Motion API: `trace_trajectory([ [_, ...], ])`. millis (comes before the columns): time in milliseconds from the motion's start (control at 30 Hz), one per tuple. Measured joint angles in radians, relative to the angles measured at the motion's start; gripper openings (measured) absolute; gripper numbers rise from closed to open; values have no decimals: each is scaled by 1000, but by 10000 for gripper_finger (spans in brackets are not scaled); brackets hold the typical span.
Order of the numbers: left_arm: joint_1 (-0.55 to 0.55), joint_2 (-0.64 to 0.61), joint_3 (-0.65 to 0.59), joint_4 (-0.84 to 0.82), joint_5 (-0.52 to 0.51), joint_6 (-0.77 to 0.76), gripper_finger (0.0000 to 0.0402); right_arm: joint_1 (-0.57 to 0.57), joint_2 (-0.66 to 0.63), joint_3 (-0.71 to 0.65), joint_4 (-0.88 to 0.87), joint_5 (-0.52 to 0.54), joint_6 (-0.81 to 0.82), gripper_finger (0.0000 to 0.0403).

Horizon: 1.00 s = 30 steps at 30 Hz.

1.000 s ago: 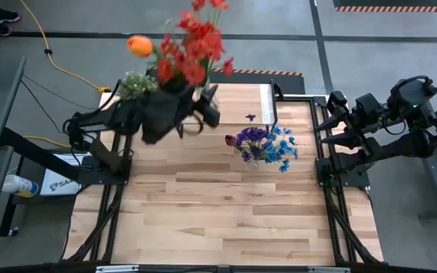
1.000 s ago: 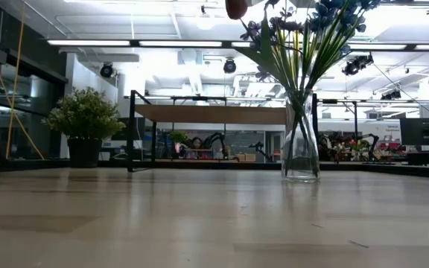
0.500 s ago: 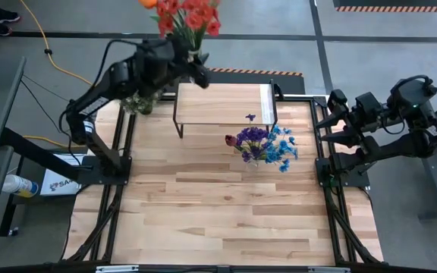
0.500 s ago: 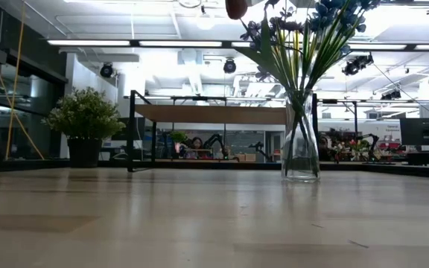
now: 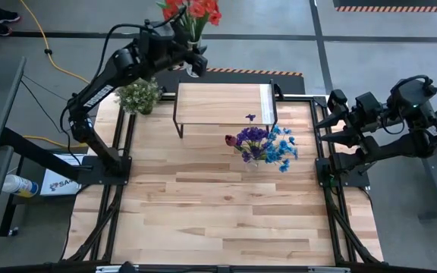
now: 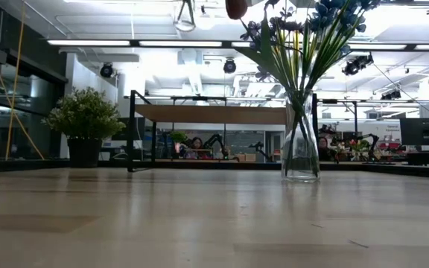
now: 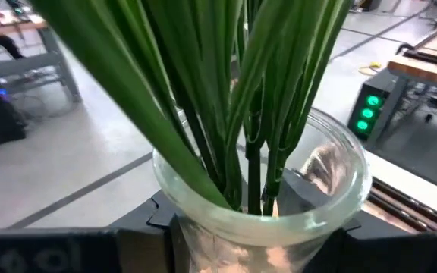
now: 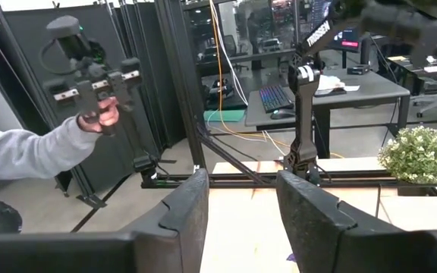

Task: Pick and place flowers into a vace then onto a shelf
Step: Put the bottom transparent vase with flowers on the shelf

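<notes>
The left arm stretches up and beyond the desk's far edge, its left hand [image 5: 190, 59] clamped around a clear glass vase [image 7: 264, 208] of red flowers [image 5: 192, 10] held above the floor behind the shelf [image 5: 224, 104]. The wood-plank desk [image 5: 226, 205] carries that shelf, a potted plant [image 5: 139, 95] and a second vase [image 6: 301, 145] of blue and purple flowers. The right hand [image 8: 237, 216] waits off the desk's right edge, fingers partly apart and holding nothing.
</notes>
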Motion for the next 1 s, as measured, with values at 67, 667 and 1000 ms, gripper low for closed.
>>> trace_trajectory([
  [67,22,0,-38,39,46,0,200,0,0,0,0,0,0,149],
  [667,97,-175,-659,502,195,-10,200,0,0,0,0,0,3,145],
  [1000,96,-318,-938,659,204,-21,200,0,2,0,28,66,1,145],
])
